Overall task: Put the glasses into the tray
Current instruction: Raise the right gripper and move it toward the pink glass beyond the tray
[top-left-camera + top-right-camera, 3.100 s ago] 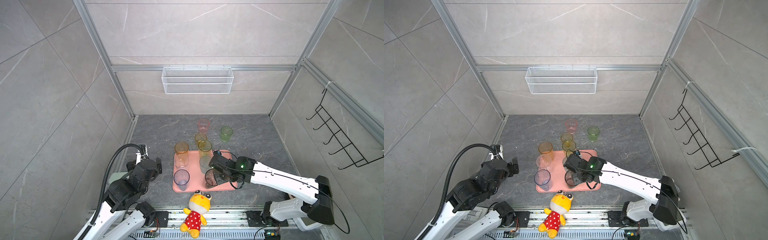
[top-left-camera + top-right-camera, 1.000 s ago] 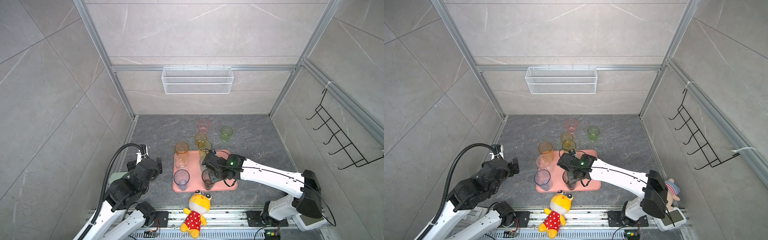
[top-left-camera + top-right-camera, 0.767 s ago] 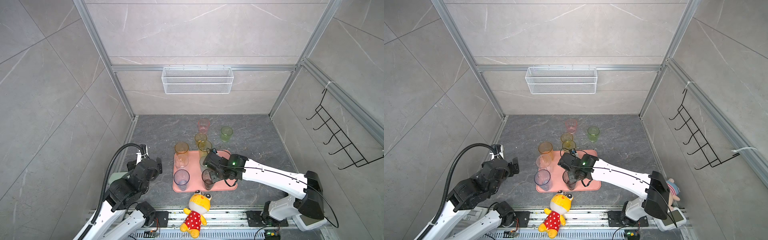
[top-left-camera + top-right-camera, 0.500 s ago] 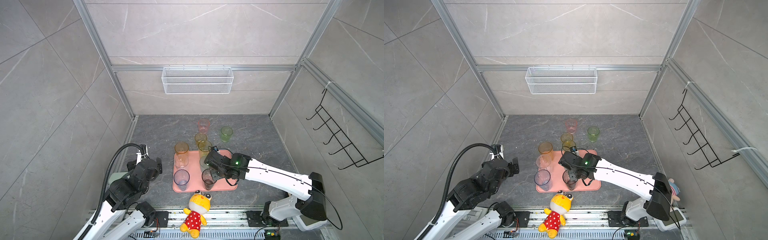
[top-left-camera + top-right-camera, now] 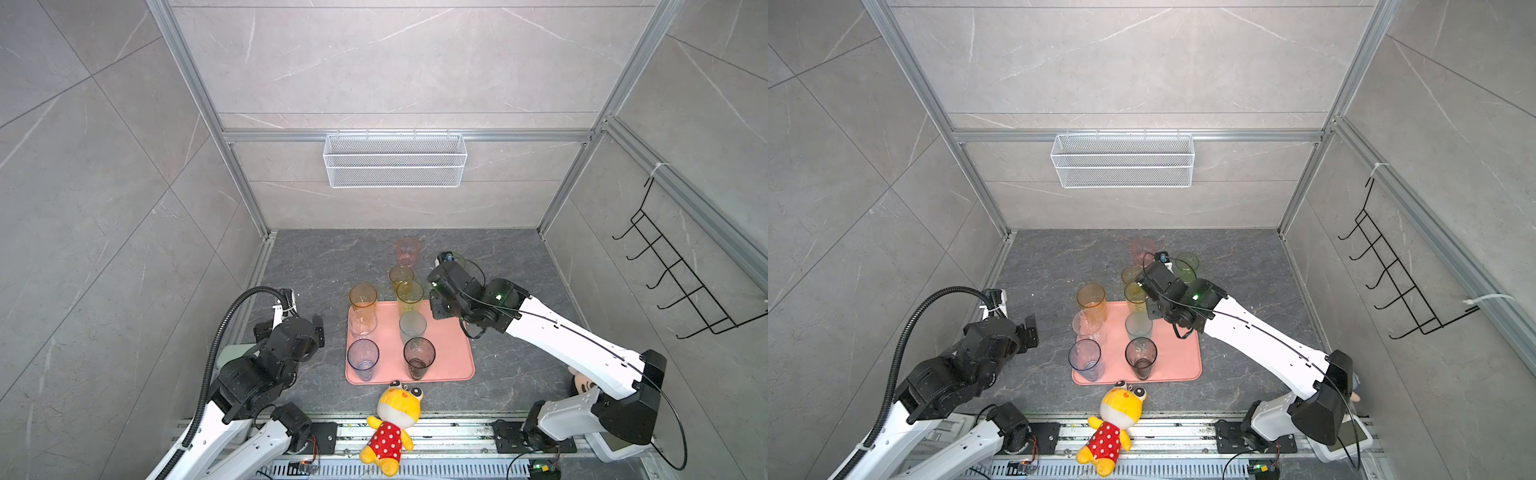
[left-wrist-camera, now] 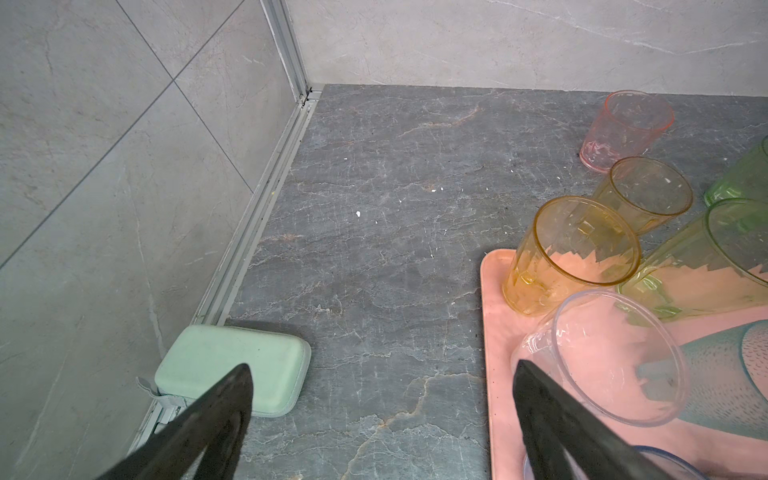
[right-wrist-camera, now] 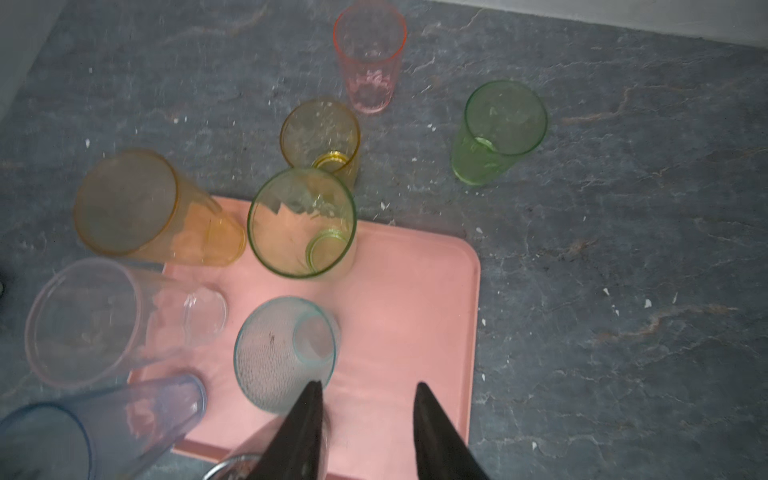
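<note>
My left gripper point(image 6: 382, 372) has not stirred in the last second. Its jaws are spread wide around nothing, and it hangs over the floor point(image 5: 311, 266) left of the tray point(image 5: 451, 353), with a mint-green case point(image 6: 232, 370) by the wall below it. On the tray's left side stand the amber tumbler point(image 5: 363, 296), the clear tumbler point(image 5: 362, 322) and the blue tumbler point(image 5: 363, 353). Next to them are the yellow-green tumbler point(image 5: 409, 293), the teal tumbler point(image 5: 412, 324) and the smoky grey tumbler point(image 5: 419, 352). A second ago my right gripper point(image 7: 366, 386) was down over that grey one. Now the grey one stands upright by itself near the front rim, and the gripper has drawn back toward the tray's far right corner. Its fingers are parted and empty, with pink tray showing between them. I take that placement as done, with six glasses in and three left. The short yellow tumbler point(image 5: 401, 275), the pink tumbler point(image 5: 407, 249) and the green tumbler point(image 5: 1186, 266) are all on the floor beyond the far rim. The tray's right side is bare, so there is room to set them down there. The short yellow tumbler sits tight behind the yellow-green one, leaving little gap for a finger. The green tumbler has free floor around it and looks the easier reach. The plush toy point(image 5: 395, 415) lies just beside the front rim, clear of that path.
</note>
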